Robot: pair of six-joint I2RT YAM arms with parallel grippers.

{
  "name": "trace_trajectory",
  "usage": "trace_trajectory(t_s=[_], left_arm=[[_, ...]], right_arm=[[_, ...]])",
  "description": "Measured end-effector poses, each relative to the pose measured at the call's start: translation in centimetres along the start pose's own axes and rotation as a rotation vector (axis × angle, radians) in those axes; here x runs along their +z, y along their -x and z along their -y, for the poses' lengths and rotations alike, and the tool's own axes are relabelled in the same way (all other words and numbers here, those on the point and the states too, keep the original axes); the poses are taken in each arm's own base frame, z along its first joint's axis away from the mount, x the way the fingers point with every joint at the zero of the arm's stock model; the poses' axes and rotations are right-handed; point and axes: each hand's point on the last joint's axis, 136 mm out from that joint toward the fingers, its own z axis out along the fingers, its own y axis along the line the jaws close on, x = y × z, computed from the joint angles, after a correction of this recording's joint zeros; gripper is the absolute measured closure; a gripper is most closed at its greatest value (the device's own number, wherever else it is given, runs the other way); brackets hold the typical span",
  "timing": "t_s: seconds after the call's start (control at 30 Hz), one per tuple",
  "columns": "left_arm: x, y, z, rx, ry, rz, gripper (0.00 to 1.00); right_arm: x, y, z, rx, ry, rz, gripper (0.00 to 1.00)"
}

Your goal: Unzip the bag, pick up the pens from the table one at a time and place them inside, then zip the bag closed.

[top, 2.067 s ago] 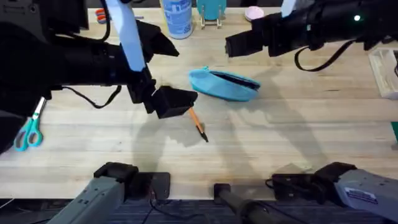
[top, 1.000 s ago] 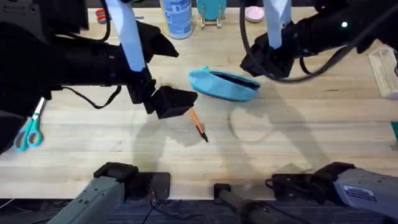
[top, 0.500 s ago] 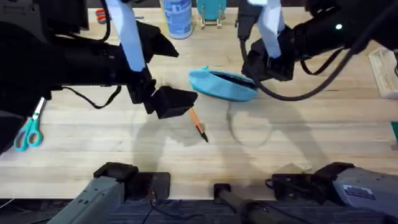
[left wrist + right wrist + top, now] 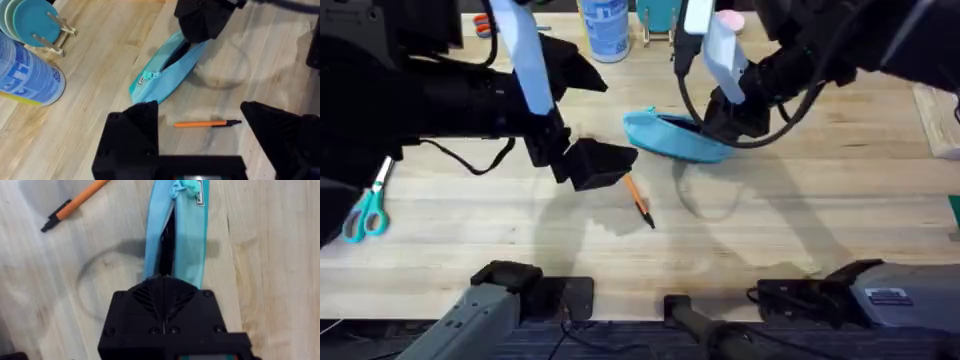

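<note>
The light-blue bag (image 4: 672, 138) (image 4: 165, 75) (image 4: 187, 240) lies on the table (image 4: 820, 220) with its zipper slit open and dark. Its pull tab sits at the end away from my right gripper. One orange pen (image 4: 638, 201) (image 4: 205, 123) (image 4: 75, 205) rests on the wood just in front of the bag. My left gripper (image 4: 605, 165) (image 4: 197, 107) hovers open over the pen, one finger on each side of it. My right gripper (image 4: 720, 122) (image 4: 167, 282) (image 4: 202, 22) is shut, with its tips at the bag's right end. Whether they touch the fabric is hidden.
Teal-handled scissors (image 4: 365, 210) lie at the left edge. Along the back stand a blue-and-white canister (image 4: 607, 28) (image 4: 27, 75), a rack of teal plates (image 4: 660, 18) (image 4: 27, 22) and a pink object (image 4: 728, 20). A clear container (image 4: 940, 115) sits at the right edge.
My right arm swung in from the back, frontward and down onto the bag's right end. The left arm, the pen and the bag stayed put.
</note>
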Motion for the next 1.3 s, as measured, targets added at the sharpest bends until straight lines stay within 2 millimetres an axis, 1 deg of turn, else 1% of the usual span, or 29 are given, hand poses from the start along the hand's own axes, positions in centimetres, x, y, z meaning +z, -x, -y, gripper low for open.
trace_trajectory(t_s=[0.17, 0.47, 0.53, 0.63, 0.7, 0.73, 0.8, 0.9, 0.93, 0.97, 1.0, 1.3], left_arm=[[0.0, 0.0, 0.0, 0.0, 0.0, 0.0, 0.005], [0.0, 0.0, 0.0, 0.0, 0.0, 0.0, 0.006], [0.0, 0.0, 0.0, 0.0, 0.0, 0.0, 0.006], [0.0, 0.0, 0.0, 0.0, 0.0, 0.0, 0.006], [0.0, 0.0, 0.0, 0.0, 0.0, 0.0, 0.006], [0.0, 0.0, 0.0, 0.0, 0.0, 0.0, 0.006], [0.0, 0.0, 0.0, 0.0, 0.0, 0.0, 0.006], [0.0, 0.0, 0.0, 0.0, 0.0, 0.0, 0.006], [0.0, 0.0, 0.0, 0.0, 0.0, 0.0, 0.006], [0.0, 0.0, 0.0, 0.0, 0.0, 0.0, 0.006], [0.0, 0.0, 0.0, 0.0, 0.0, 0.0, 0.006], [0.0, 0.0, 0.0, 0.0, 0.0, 0.0, 0.006]], right_arm=[[1.7, -0.2, 0.5, 0.003, 0.017, -0.013, 0.972], [4.9, -1.6, 0.1, 0.034, 0.101, -0.069, 0.971], [5.3, -1.8, 0.0, 0.038, 0.113, -0.078, 0.972], [5.4, -1.8, 0.0, 0.039, 0.117, -0.078, 0.971], [5.4, -1.8, 0.0, 0.039, 0.117, -0.078, 0.944], [5.4, -1.8, 0.0, 0.041, 0.117, -0.078, 0.879], [5.4, -1.8, 0.0, 0.039, 0.117, -0.077, 0.62], [5.4, -1.8, 0.0, 0.04, 0.116, -0.078, 0.177], [5.4, -1.8, 0.1, 0.04, 0.112, -0.078, 0.048], [5.4, -1.8, 0.2, 0.045, 0.109, -0.078, 0.017], [5.4, -1.8, 0.2, 0.048, 0.108, -0.078, 0.009], [5.4, -1.8, 0.2, 0.068, 0.108, -0.079, 0.005]])
